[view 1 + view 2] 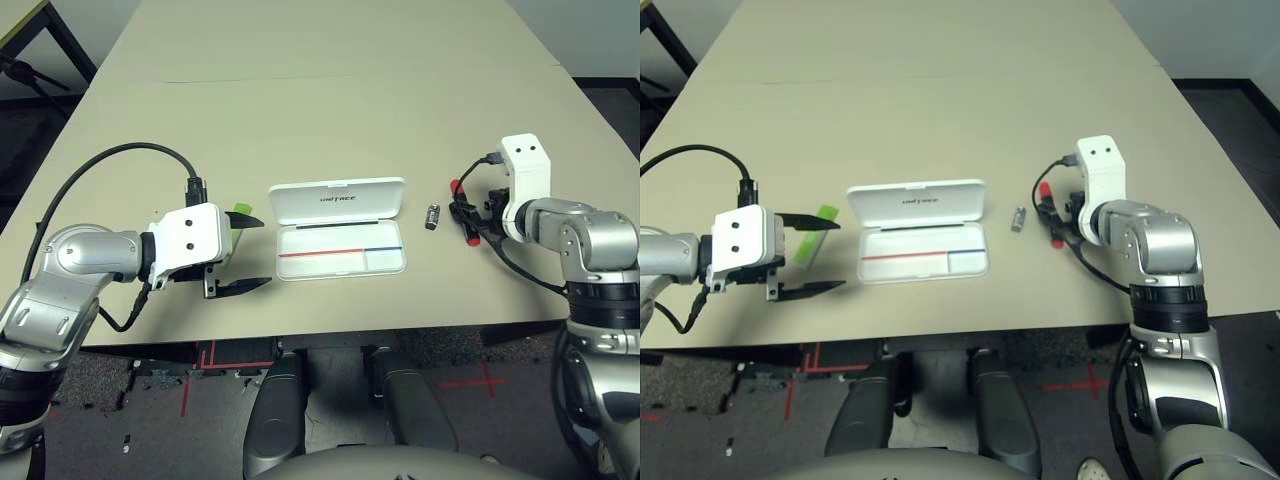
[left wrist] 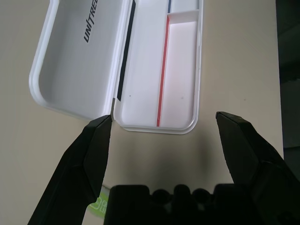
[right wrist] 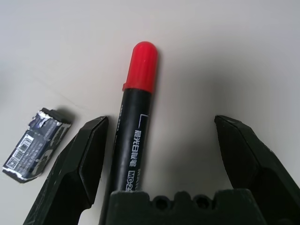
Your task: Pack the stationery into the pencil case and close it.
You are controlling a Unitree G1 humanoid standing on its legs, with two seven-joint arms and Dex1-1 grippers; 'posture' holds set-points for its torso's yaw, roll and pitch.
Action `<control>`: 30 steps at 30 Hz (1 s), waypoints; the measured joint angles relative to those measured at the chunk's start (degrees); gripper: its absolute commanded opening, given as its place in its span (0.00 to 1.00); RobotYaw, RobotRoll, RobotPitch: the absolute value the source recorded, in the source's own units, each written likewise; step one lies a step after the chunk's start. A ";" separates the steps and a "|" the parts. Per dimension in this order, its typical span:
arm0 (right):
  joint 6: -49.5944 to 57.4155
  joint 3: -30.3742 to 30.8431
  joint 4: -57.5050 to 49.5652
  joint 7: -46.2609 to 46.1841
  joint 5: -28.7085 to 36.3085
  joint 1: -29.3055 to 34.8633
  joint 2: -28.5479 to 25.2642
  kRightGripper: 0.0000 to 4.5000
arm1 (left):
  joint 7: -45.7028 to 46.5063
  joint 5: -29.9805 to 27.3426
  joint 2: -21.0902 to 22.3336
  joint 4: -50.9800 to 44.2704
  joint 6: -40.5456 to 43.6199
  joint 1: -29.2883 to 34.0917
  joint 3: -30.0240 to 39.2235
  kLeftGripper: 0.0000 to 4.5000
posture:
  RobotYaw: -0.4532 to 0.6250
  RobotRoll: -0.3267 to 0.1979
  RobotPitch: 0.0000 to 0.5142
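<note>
Beige bench (image 1: 330, 120), pencil case (image 1: 338, 250) on it near the front edge: white, rounded, lid up, red and blue lines inside, no stationery in it. Red-and-black marker (image 3: 136, 117) on bench, between spread fingers of right hand (image 3: 161, 119), pointing down. Lime-green and white stick (image 1: 815, 236) beside left hand (image 1: 828, 256), fingers apart, aimed at case. Small dark grey-silver piece (image 1: 432, 217) between case and marker.

I see the white pencil case (image 1: 320, 265) open, its lid (image 1: 300, 205) towards twelve. From it, the lime-green stick (image 1: 813, 243) lies at nine o'clock; the small dark grey piece (image 1: 432, 217) and, farther out, the red-capped black marker (image 3: 132, 136) lie around three.
</note>
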 measured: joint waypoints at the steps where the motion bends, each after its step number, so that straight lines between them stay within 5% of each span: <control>1: 0.29 -0.25 -0.19 -0.39 -0.02 -0.03 0.34 1.00 | 0.14 0.02 -0.01 -0.05 0.00 0.03 -0.27 0.99 | 0.52 0.62 0.41; 14: 1.67 -1.91 -0.27 -4.56 -0.37 -0.64 3.28 1.00 | 1.92 0.13 -0.73 -1.11 0.15 0.12 -1.86 0.99 | 0.52 0.62 0.42; 17: 1.65 -2.02 0.53 -4.58 -0.37 -0.90 2.97 0.87 | 1.98 0.11 -0.75 -2.07 0.27 0.14 -1.99 1.00 | 0.53 0.62 0.42; 26: 1.64 -2.38 1.51 -4.92 -0.41 -1.12 1.20 0.15 | 2.86 0.11 -0.81 -2.20 0.78 0.20 -2.53 1.00 | 0.53 0.62 0.42; 30: 1.76 -2.09 1.57 -4.54 -0.25 -1.16 0.65 0.12 | 2.95 0.10 -0.89 -2.25 0.85 0.15 -2.89 1.00 | 0.53 0.62 0.42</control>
